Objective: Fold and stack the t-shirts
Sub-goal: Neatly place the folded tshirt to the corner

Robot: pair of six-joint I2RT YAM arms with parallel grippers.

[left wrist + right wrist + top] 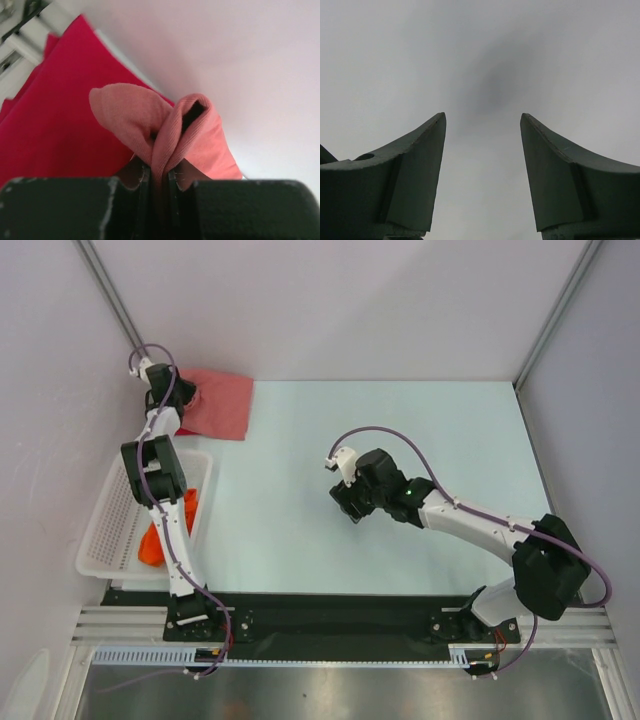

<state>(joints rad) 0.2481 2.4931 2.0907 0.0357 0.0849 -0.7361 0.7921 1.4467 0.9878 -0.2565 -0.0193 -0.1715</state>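
Salmon-pink tee (218, 403), folded at upper left over a red one (45, 115), sits pinched in my left pincer (159, 172); right pincer (482, 175) gapes empty; orange tee (160, 535) waits in the basket (110, 530).

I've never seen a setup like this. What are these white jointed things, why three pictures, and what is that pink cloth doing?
Those are two robot arms bolted to a table, seen from above in the big picture. The other two pictures come from small cameras on each wrist. The left gripper is shut on a fold of the salmon-pink t-shirt at the far left corner; a crimson t-shirt lies beneath it. The right gripper is open and holds nothing. An orange t-shirt waits in the white basket.
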